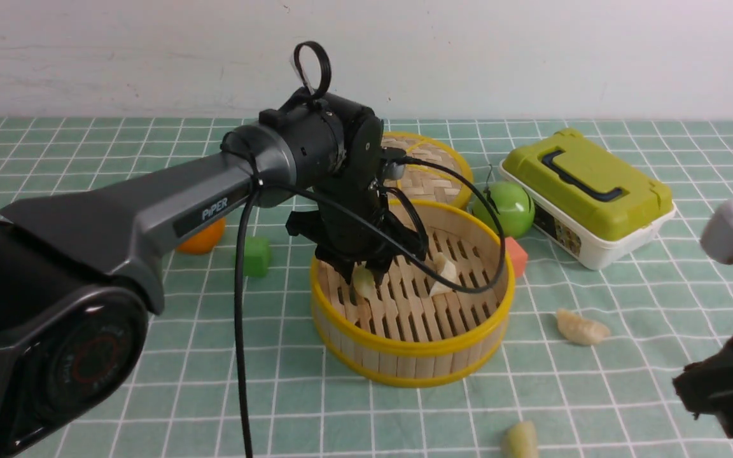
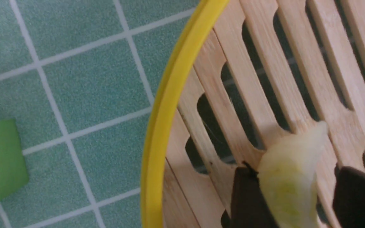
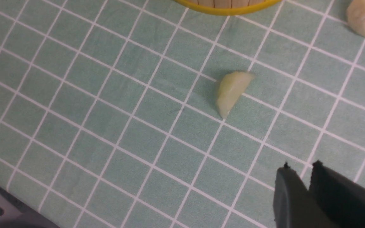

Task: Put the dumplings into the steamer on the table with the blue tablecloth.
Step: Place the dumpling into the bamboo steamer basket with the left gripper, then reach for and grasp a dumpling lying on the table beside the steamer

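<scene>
The steamer (image 1: 404, 346) stands mid-table on the blue tablecloth (image 1: 86, 146). My left gripper (image 1: 366, 277) reaches down into it. In the left wrist view the left gripper (image 2: 291, 169) is open. A pale yellowish dumpling (image 2: 288, 180) leans against one finger (image 2: 249, 196), and a gap separates it from the other. This dumpling (image 1: 363, 282) rests on the slats, and a second dumpling (image 1: 446, 270) lies further in. Two more lie on the cloth, one (image 1: 581, 327) right of the steamer and one (image 1: 520, 440) by the front edge. My right gripper (image 3: 301, 166) hovers near the latter dumpling (image 3: 230, 93), nearly shut and empty.
Behind the steamer are its woven lid (image 1: 433, 168), a green apple (image 1: 509, 207) and a box with a green lid (image 1: 586, 191). An orange-red cube (image 1: 517, 256) touches the steamer's right side. A green cube (image 1: 256, 256) and an orange (image 1: 204, 238) sit to its left.
</scene>
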